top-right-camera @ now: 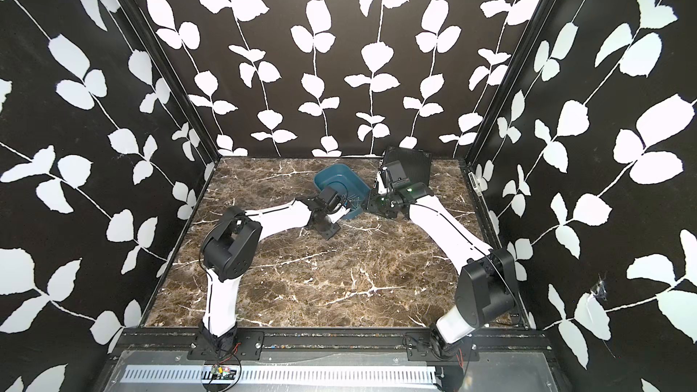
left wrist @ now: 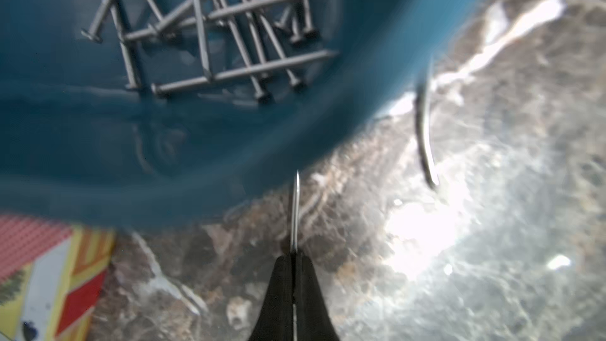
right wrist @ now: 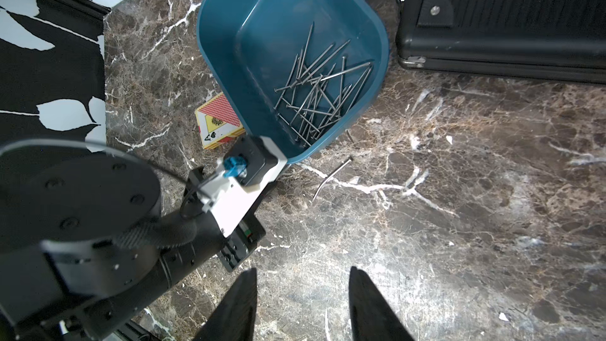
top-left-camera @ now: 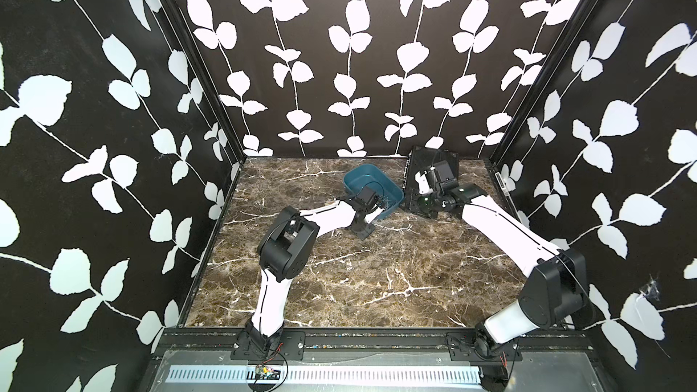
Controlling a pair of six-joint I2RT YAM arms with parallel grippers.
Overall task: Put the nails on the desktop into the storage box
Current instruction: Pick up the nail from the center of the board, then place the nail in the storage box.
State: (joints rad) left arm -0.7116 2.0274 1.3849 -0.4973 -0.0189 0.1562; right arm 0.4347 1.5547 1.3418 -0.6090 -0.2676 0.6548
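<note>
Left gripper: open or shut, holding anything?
Shut: the left gripper pinches a nail, its tip pointing toward the storage box; no gap shows between the jaws.

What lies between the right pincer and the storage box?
In the right wrist view, one bent nail lies on the desktop between the right pincer and the storage box, touching neither.

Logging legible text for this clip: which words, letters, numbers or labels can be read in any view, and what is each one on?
"A", with a small dark suit mark next to it: on the playing-card box beside the storage box.
White sticker on the enclosure's right post: too small to read.
Black case: no lettering visible.
The playing-card box in the left wrist view: blurred, nothing legible.
</note>
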